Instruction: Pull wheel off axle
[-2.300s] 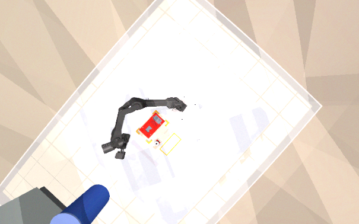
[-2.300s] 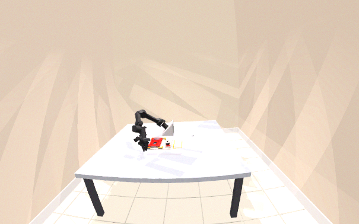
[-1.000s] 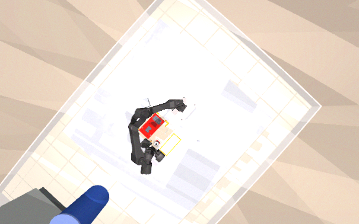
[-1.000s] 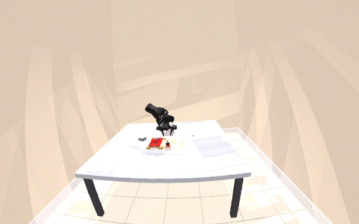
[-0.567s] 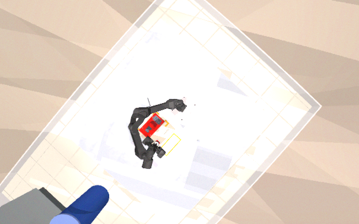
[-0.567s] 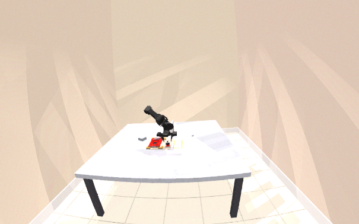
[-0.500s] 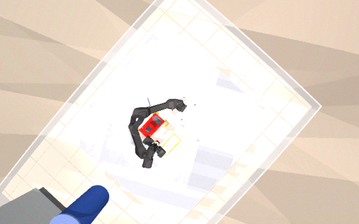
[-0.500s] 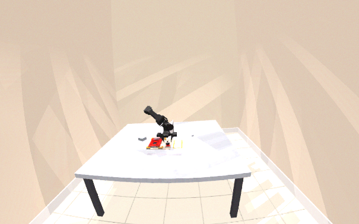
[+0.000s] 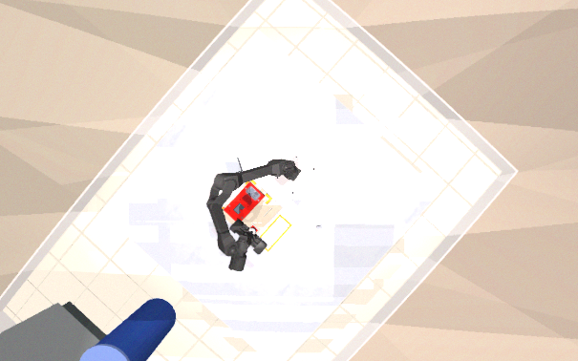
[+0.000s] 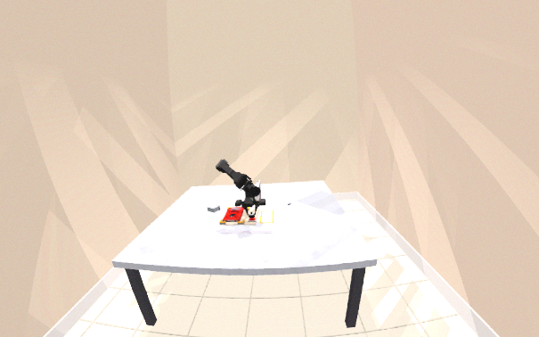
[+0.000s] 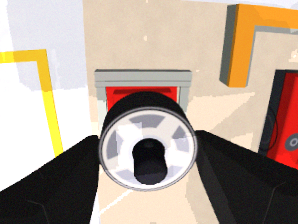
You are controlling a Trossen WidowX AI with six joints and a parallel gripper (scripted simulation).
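The wheel (image 11: 118,150) (image 10: 251,213) has a pale face with grey patches and a black tyre. In the wrist view it stands above a red block (image 11: 117,96) in a grey frame (image 11: 142,77). A black round form (image 11: 150,170), which looks like the axle, shows in its centre hole; how far down the wheel sits on it I cannot tell. My gripper (image 11: 147,142) (image 10: 251,212) is shut on the wheel, one finger on each side. The marked area is a yellow outline (image 9: 279,237) (image 10: 273,217) (image 11: 51,100) beside the block, to the left in the wrist view.
A red box-like unit (image 9: 244,202) (image 10: 232,215) (image 11: 287,120) lies on the other side of the wheel, with an orange corner bracket (image 11: 240,45) near it. A small grey block (image 10: 213,209) lies farther left on the table (image 10: 183,245) in the exterior view.
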